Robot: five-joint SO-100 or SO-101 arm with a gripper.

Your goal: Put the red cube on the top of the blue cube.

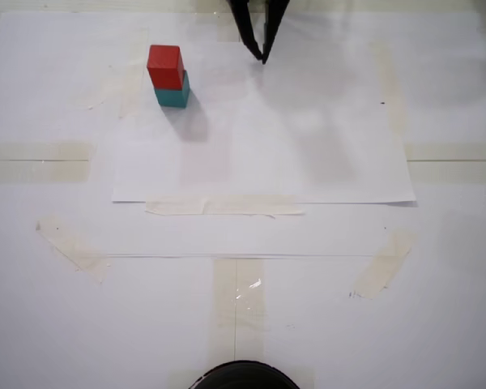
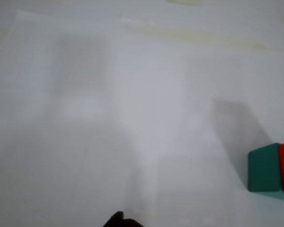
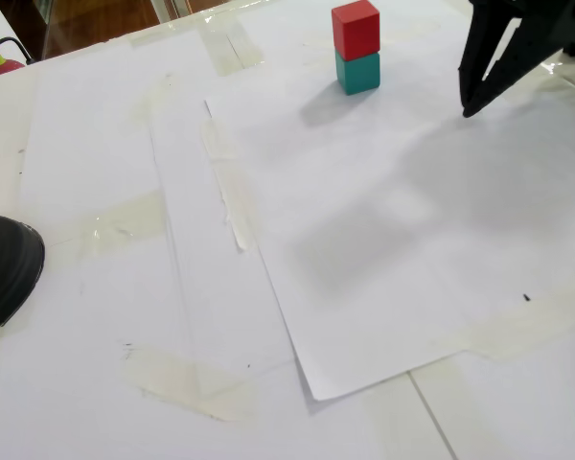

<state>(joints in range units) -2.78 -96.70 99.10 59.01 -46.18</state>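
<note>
The red cube (image 1: 164, 65) is sitting squarely on the blue cube (image 1: 173, 94), so the gripper (image 1: 264, 57), its fingers nearly together and holding nothing, is hanging well apart from the stack

Hand (image 1: 264, 57) hangs from the top edge in a fixed view, black fingers pointing down, tips together. Nothing held. In the other fixed view (image 3: 468, 107) it stands at upper right.

Red cube (image 1: 164, 65) squarely atop teal blue cube (image 1: 173, 94)
</note>
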